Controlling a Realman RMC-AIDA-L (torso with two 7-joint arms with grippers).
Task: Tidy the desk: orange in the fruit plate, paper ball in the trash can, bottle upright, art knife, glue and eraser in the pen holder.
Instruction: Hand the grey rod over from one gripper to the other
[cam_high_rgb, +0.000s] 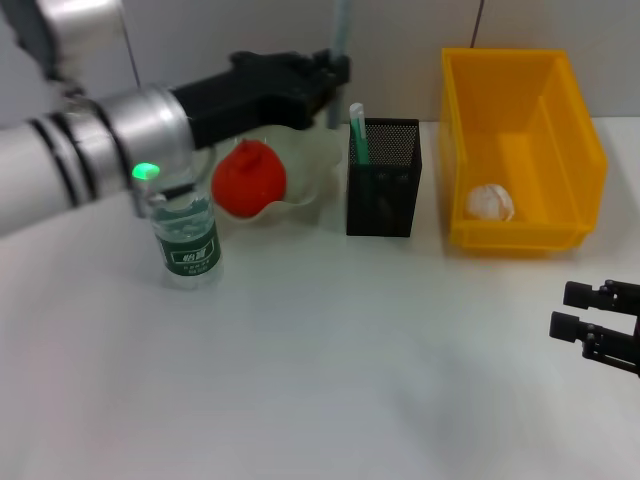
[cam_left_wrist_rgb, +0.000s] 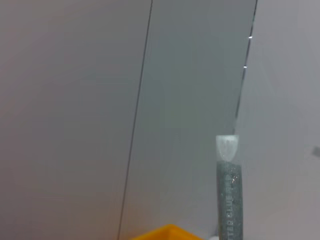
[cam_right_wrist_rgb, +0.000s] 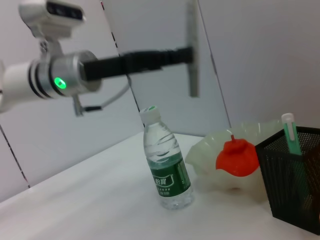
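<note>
- right gripper (cam_high_rgb: 570, 310) sits lowest in the head view, well to the right of the pen holder (cam_high_rgb: 384, 190) and nearer the robot, over bare white desk (cam_high_rgb: 330, 380); its two black fingers stand apart, with nothing between them.
- pen holder, a black mesh box, stands upright with a green-and-white pen-like stick (cam_high_rgb: 357, 132) poking out of it.
- left gripper (cam_high_rgb: 338, 70) is raised above and just left of the pen holder, clamped on a grey glue stick (cam_right_wrist_rgb: 192, 50) that hangs upright.
- water bottle (cam_high_rgb: 187, 235) stands upright well left of the pen holder.
- orange (cam_high_rgb: 249, 178) rests in the pale fruit plate (cam_high_rgb: 300, 175), between the bottle and the pen holder.
- paper ball (cam_high_rgb: 490, 202) lies inside the yellow bin (cam_high_rgb: 580, 140), just right of the pen holder.
</note>
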